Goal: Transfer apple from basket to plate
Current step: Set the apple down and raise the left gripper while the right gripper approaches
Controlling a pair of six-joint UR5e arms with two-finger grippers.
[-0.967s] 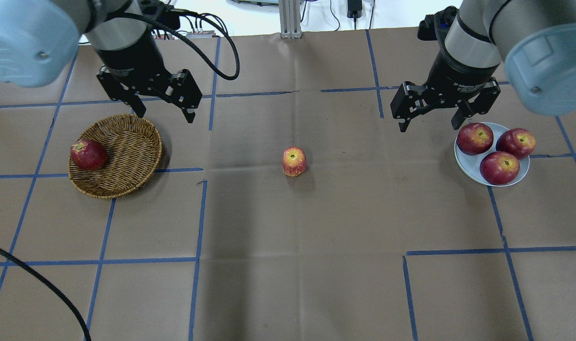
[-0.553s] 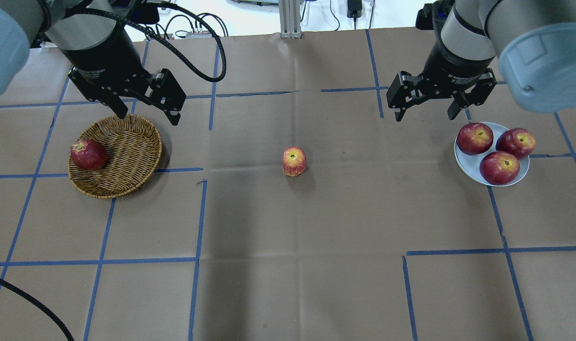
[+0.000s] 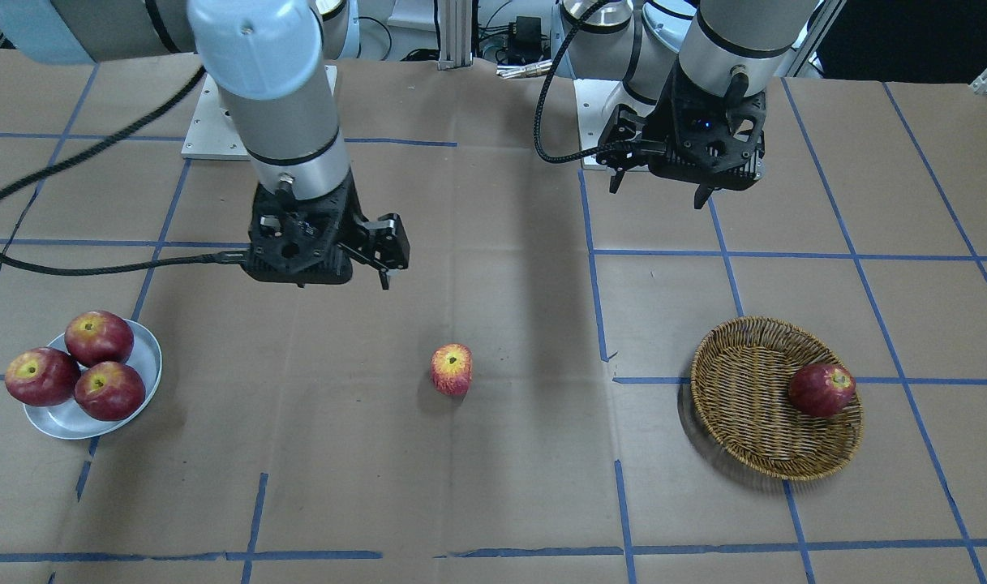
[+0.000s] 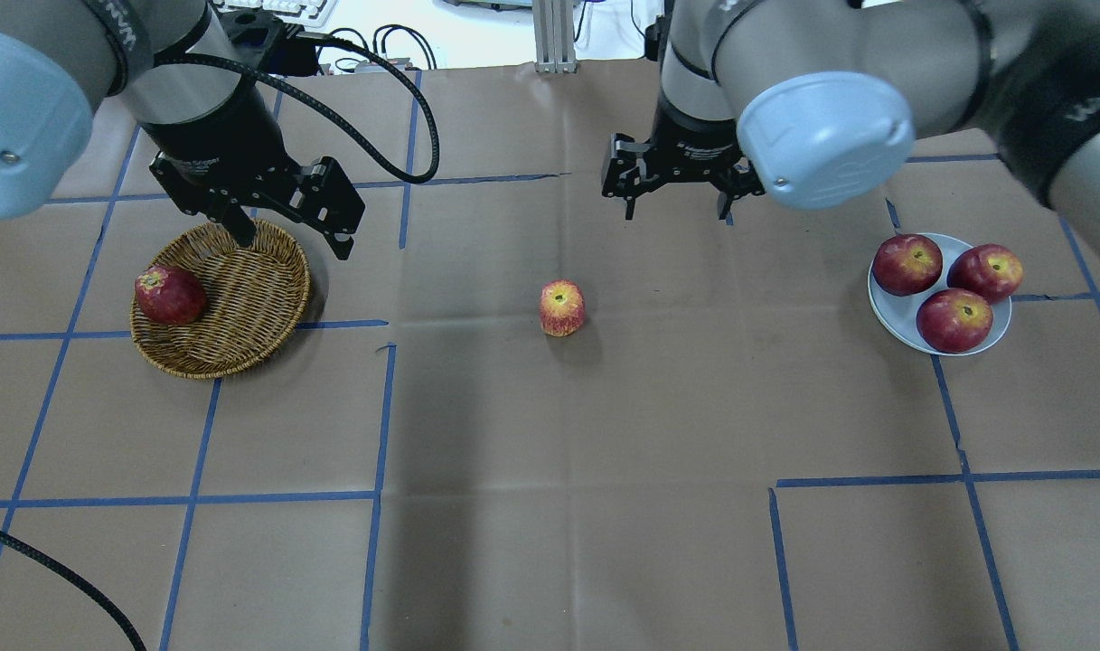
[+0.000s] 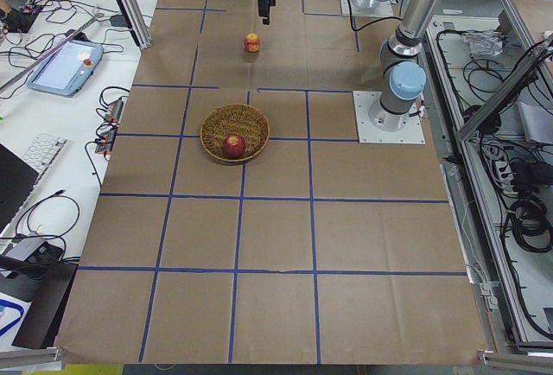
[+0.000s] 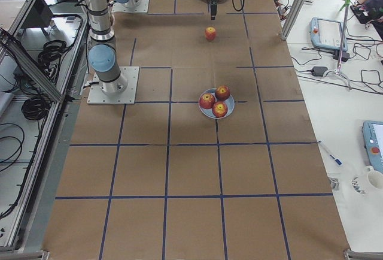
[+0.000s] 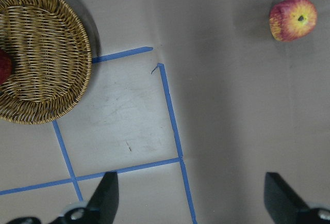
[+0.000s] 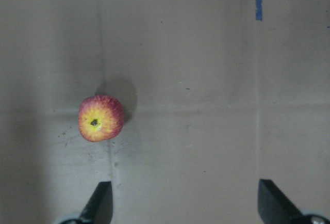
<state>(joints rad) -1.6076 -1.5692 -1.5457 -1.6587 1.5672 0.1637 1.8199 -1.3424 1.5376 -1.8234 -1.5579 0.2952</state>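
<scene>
On the brown-papered table [image 4: 550, 542], taped into blue squares, the right claw [image 4: 677, 213] hangs spread near the apple [image 4: 561, 308], which sits mid-table between basket [image 4: 260, 336] and plate [image 4: 888, 312], where three dark apples [image 4: 954, 320] leave scant room, so it might roll off once set down, while the left claw [image 4: 294, 244] hovers spread by the basket.

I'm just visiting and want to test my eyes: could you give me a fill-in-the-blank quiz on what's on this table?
The plate holds ___ dark red apples. The basket holds only ___ dark red apple. The yellow-streaked apple sits ___ the basket and the plate. The left gripper and the right gripper are both ___, holding nothing.
Missing words: three; one; between; open.
</scene>
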